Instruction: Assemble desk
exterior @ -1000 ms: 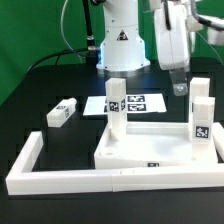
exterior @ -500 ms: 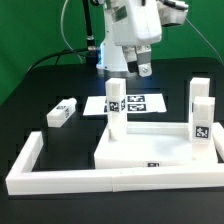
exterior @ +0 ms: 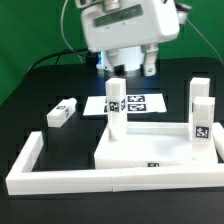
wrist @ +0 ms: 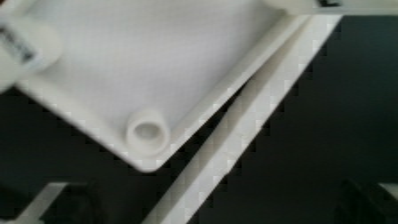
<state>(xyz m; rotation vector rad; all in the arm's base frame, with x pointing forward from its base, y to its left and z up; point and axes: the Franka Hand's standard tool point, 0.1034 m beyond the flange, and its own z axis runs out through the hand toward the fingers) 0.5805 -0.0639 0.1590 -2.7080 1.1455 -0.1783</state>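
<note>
Desk top (exterior: 150, 150) corner hole (wrist: 150, 130) visible only in wrist view; tool (exterior: 132, 68) spread apart.

A robotics lab: a black table (exterior: 40, 90) with a marker board (exterior: 140, 103) (tags printed on it).

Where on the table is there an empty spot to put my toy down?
Bare black table lies around the loose leg, and more between the marker board and the border frame. The desk top side is crowded with upright legs.
</note>
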